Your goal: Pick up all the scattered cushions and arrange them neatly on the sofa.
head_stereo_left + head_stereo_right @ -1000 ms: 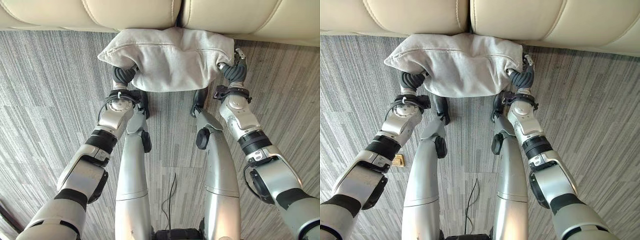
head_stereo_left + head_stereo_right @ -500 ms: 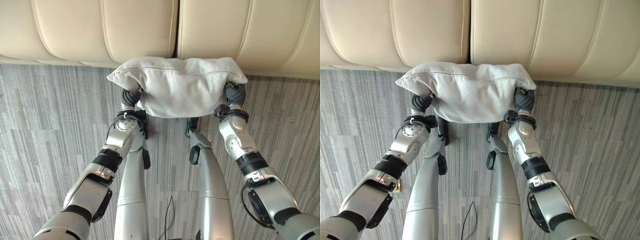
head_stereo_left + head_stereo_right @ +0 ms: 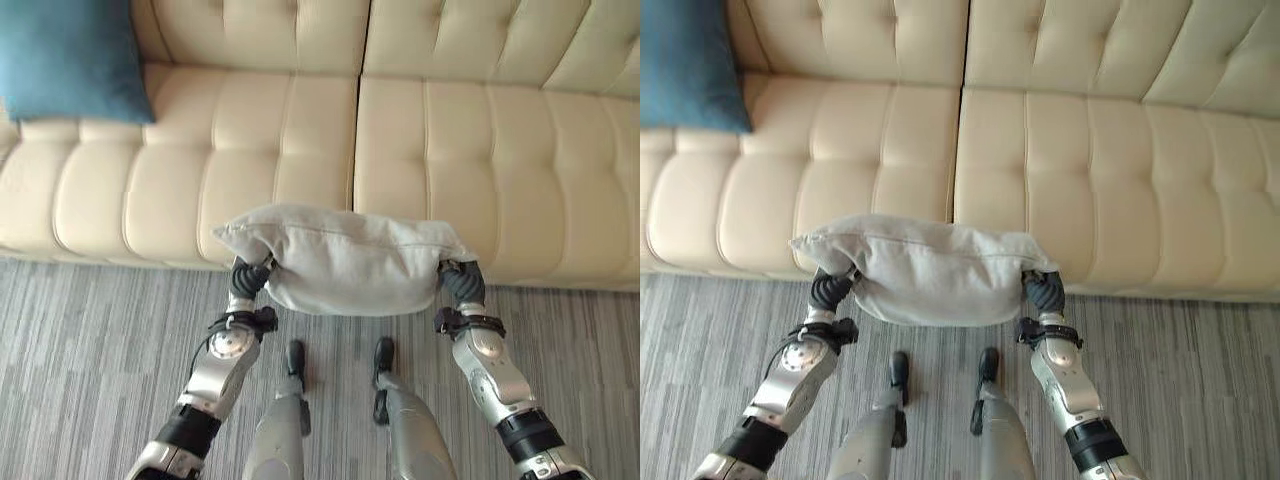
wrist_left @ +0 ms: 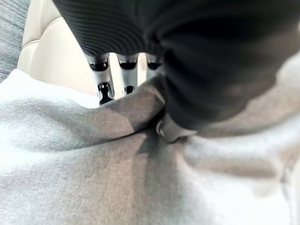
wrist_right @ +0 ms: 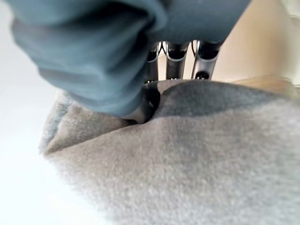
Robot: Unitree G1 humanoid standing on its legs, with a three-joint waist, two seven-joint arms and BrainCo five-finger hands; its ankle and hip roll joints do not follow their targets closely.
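A light grey cushion (image 3: 345, 260) hangs in the air just before the front edge of the cream sofa (image 3: 450, 150), about level with the seat. My left hand (image 3: 248, 280) grips its left end and my right hand (image 3: 460, 285) its right end. In the left wrist view the fingers (image 4: 105, 89) run behind a fold of the grey cloth (image 4: 93, 178) with the thumb pressed on the near side. The right wrist view shows the same pinch: fingers (image 5: 204, 61) behind the cushion (image 5: 211, 154), thumb in front. A blue cushion (image 3: 70, 60) leans upright against the sofa's back at the far left.
The sofa has two wide tufted seat cushions with a seam between them (image 3: 355, 150), right behind the held cushion. Grey striped carpet (image 3: 80, 340) runs along the sofa's front.
Both hands have raised the grey cushion from near the floor up to seat height. The camera has tilted up, bringing the sofa seat and the blue cushion into view.
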